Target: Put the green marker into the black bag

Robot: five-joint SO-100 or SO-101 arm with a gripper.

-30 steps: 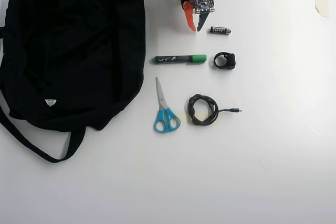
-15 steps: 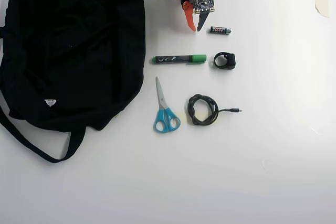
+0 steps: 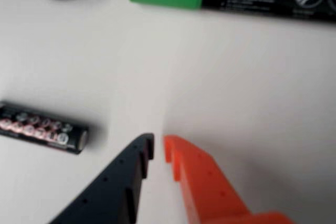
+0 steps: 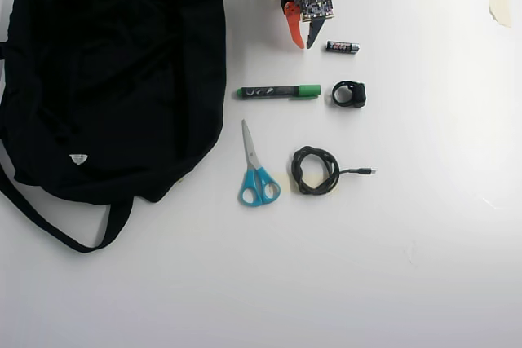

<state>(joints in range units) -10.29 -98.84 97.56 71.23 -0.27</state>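
I judge green marker [image 4: 279,91] light, rigid, slick; grab mid-barrel. Gripper [image 3: 158,146] fingers nearly closed, grasping nothing.

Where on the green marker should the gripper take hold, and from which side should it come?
Best at mid-barrel of the green marker, coming straight down from above. It lies flat and alone on the table, left-right in the overhead view, so the fingers should close across its thin width. The gripper, nearly closed, would need to open first.
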